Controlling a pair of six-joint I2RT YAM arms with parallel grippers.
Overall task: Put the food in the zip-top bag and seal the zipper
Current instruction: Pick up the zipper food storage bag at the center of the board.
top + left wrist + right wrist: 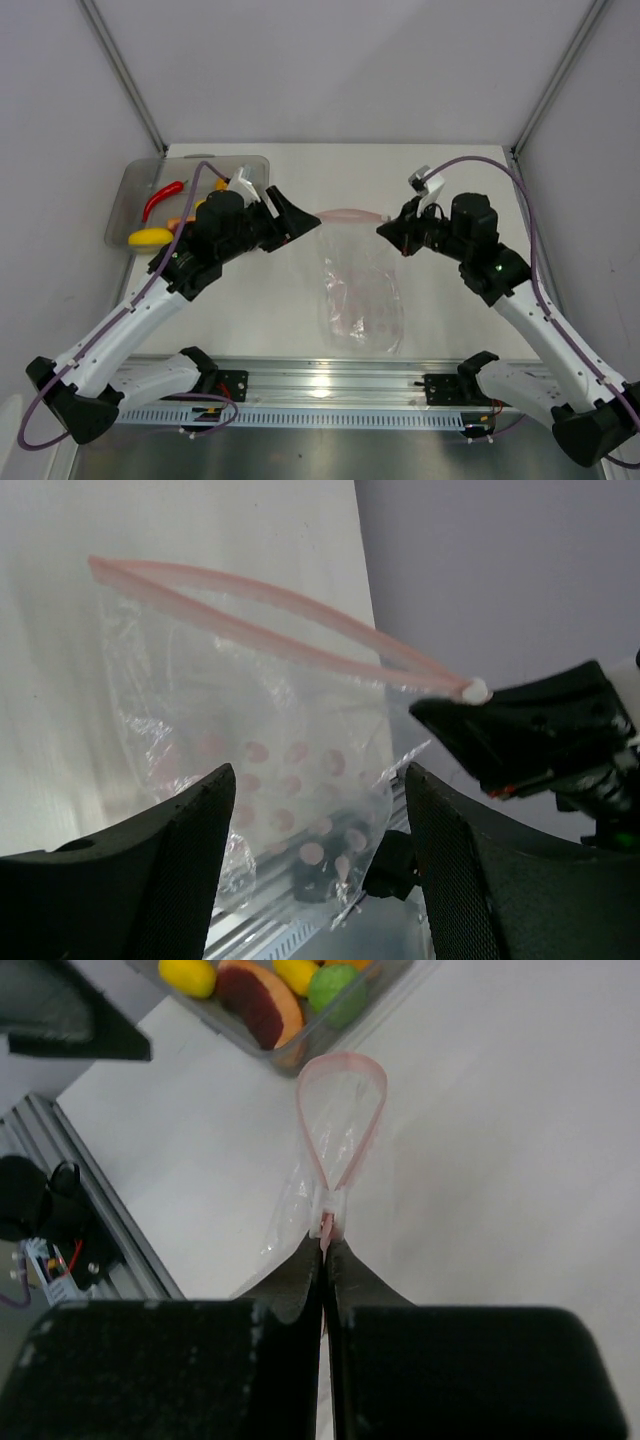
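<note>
The clear zip-top bag [360,295] hangs over mid-table with its mouth raised. Its pinkish zipper [345,215] bows open in a loop [345,1060]. My right gripper [325,1245] is shut on the zipper's right end, just behind the white slider [330,1202]. My left gripper [318,780] stands open at the left end of the mouth, its fingers [170,850] off to one side of the bag [250,720] without gripping it. The food sits in the grey tray [135,190]: a red chili [162,198], a yellow piece [150,237], an orange-red slice [262,1005] and a green fruit [332,987].
The tray stands at the far left, behind my left arm. A metal rail [330,385] with both arm bases runs along the near edge. Grey walls close the table in on the left, right and back.
</note>
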